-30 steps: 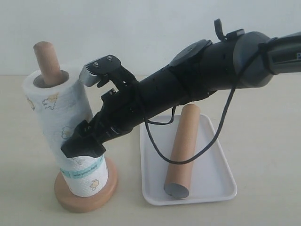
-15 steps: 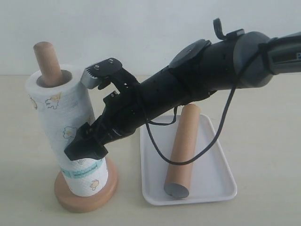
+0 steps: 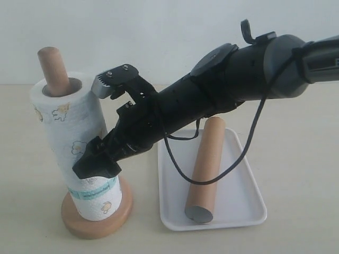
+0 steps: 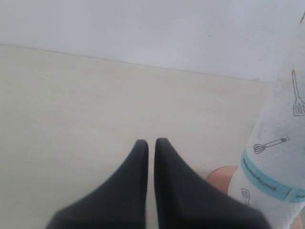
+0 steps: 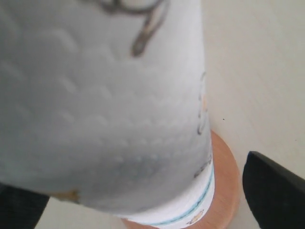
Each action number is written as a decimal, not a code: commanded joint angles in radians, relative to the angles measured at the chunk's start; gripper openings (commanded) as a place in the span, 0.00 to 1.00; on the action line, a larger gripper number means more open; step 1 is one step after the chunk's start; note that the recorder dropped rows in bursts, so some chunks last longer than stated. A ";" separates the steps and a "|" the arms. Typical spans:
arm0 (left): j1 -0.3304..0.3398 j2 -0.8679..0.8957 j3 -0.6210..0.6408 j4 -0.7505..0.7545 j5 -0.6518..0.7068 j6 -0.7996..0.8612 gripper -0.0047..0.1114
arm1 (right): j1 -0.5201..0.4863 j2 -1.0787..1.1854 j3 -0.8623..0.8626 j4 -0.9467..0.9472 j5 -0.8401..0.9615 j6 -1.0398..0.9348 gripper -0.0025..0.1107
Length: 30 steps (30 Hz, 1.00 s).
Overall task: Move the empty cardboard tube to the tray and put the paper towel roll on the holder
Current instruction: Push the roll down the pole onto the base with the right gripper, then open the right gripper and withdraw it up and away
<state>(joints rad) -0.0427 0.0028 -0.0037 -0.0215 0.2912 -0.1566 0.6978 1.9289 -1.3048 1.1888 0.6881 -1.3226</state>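
Right gripper (image 3: 94, 126) spread wide, paper towel roll (image 3: 59, 129) between its jaws on the holder (image 3: 74, 225); left gripper (image 4: 148, 144) pinched closed.

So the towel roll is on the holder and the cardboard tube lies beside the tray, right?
No: the cardboard tube lies inside the tray, as the exterior view shows. The towel roll is on the holder.

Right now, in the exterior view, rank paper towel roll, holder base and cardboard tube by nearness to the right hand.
1. Paper towel roll, inside the open right hand.
2. Holder base, just below.
3. Cardboard tube, in the tray, rightward.
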 commanded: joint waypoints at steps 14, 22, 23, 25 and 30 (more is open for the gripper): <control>0.002 -0.003 0.004 0.003 0.001 0.001 0.08 | -0.001 -0.101 0.002 -0.129 -0.044 0.185 0.93; 0.002 -0.003 0.004 0.003 0.001 0.001 0.08 | -0.001 -0.140 0.002 -0.167 -0.042 0.227 0.93; 0.002 -0.003 0.004 0.003 0.001 0.001 0.08 | -0.001 -0.145 0.002 -0.179 -0.042 0.241 0.93; 0.002 -0.003 0.004 0.003 0.001 0.001 0.08 | -0.001 -0.158 0.002 -0.191 -0.039 0.257 0.93; 0.002 -0.003 0.004 0.003 0.001 0.001 0.08 | -0.001 -0.195 0.002 -0.216 0.000 0.275 0.93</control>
<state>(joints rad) -0.0427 0.0028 -0.0037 -0.0215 0.2912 -0.1566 0.6978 1.7661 -1.3048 0.9898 0.6561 -1.0603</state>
